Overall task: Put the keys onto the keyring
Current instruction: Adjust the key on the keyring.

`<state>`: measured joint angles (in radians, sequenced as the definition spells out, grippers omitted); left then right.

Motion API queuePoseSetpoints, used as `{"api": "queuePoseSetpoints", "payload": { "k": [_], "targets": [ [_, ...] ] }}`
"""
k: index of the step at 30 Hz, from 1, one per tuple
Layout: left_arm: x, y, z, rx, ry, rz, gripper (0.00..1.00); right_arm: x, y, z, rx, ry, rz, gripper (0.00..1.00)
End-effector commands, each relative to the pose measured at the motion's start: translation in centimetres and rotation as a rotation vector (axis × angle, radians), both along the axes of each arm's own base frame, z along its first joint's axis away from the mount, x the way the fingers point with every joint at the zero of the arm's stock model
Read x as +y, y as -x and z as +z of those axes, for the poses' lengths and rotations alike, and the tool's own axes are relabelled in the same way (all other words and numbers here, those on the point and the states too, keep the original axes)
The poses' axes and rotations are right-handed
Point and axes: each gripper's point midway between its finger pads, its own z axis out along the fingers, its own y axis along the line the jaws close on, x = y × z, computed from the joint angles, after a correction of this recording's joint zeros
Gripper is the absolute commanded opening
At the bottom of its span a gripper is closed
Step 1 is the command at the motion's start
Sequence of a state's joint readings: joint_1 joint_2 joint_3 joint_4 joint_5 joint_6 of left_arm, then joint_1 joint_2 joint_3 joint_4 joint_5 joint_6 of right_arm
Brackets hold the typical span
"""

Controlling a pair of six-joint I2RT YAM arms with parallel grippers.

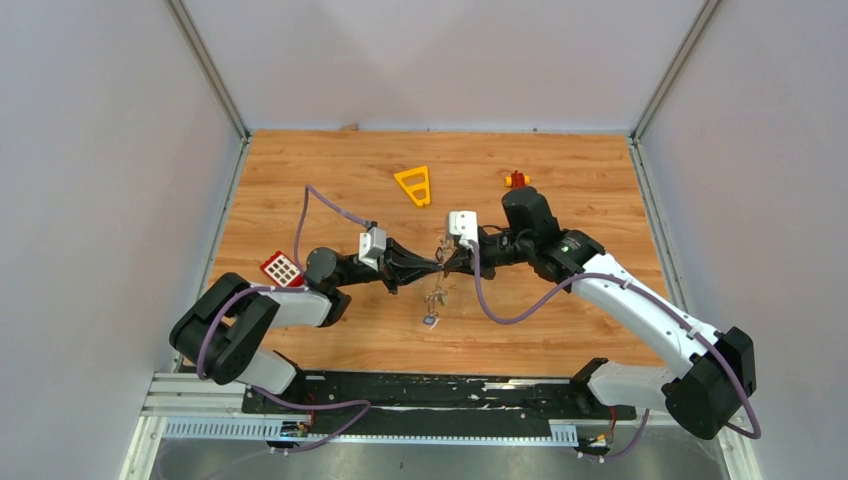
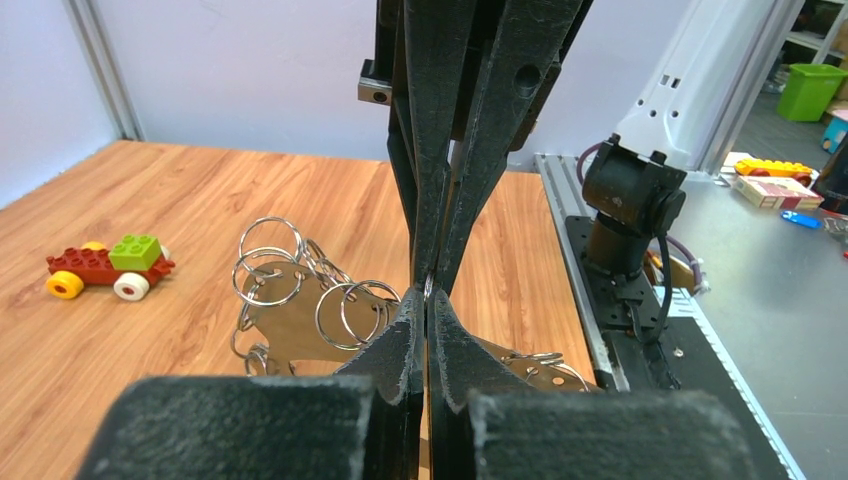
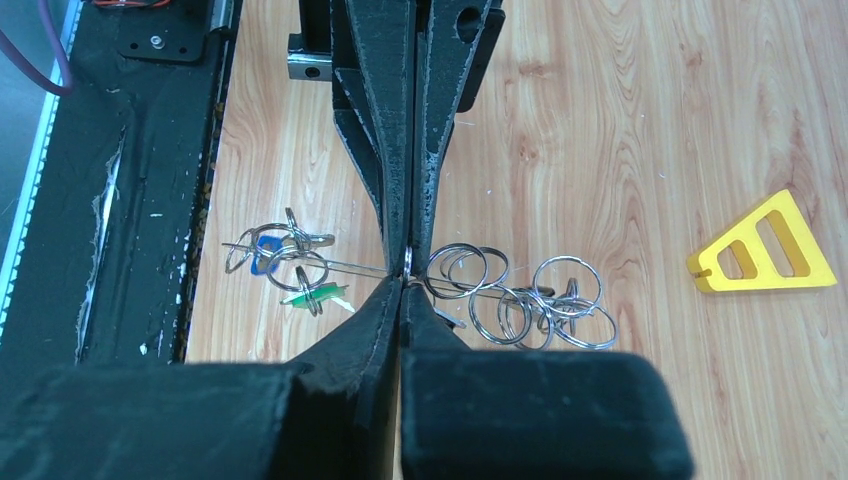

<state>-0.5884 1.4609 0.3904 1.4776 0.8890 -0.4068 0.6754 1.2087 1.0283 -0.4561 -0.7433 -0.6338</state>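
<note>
While I'm running both arms over the table (image 1: 300,180), the left arm (image 1: 290,305) and right arm (image 1: 640,300) are meeting tip to tip just on the bases' side of the yellow triangle (image 3: 770,283). L and R are sitting equally near the work, so neither is winning on reach. The left gripper (image 2: 428,305) is showing its jaws together, pinching what I'm reading as the thin metal plate of the keyring (image 3: 350,265). The right gripper (image 3: 403,290) is also showing jaws together, nose to nose w/ the left one. I'm not able to tell if it's biting the plate or just butting up beside it. The toy block figure (image 2: 108,265) is sitting to the triangle's right, well apart, not in play.

Key relation: the keyring is lying crosswise to both sets of fingers. Its long axis is running from the triangle's side toward the bases and passing right where the tips are meeting.

No bin or tray is figuring here; the flat metal plate is acting as the only holder. A cluster of split rings (image 3: 520,310) is hanging on the triangle side of the tips. The keys (image 3: 300,240), w/ blue tag (image 3: 266,250) and green tag (image 3: 320,297), are hanging on the side away from the triangle. I'm judging the next move as sliding along that axis, not across it. Whether each key is properly threaded, I'm not able to tell.
</note>
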Motion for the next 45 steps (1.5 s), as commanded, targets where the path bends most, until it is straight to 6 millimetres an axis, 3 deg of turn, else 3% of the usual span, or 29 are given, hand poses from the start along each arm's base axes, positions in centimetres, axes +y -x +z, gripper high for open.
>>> {"api": "queuePoseSetpoints", "payload": {
  "k": [1, 11, 27, 45],
  "targets": [
    [0.2, 0.2, 2.3, -0.121, 0.071, 0.002, 0.0, 0.3, -0.6, 2.0, -0.07, -0.032, 0.004, 0.0],
    [0.1, 0.8, 2.0, -0.128, 0.057, -0.031, 0.0, 0.1, -0.7, 1.8, -0.095, -0.023, -0.002, 0.0],
    [0.3, 1.2, 2.4, -0.135, 0.059, -0.047, 0.0, 0.5, -0.4, 1.5, -0.063, -0.027, 0.015, 0.14],
    [0.2, 1.2, 2.4, -0.13, 0.061, -0.046, 0.0, 0.8, -0.4, 0.2, -0.025, -0.013, 0.031, 0.11]
  ]
}}
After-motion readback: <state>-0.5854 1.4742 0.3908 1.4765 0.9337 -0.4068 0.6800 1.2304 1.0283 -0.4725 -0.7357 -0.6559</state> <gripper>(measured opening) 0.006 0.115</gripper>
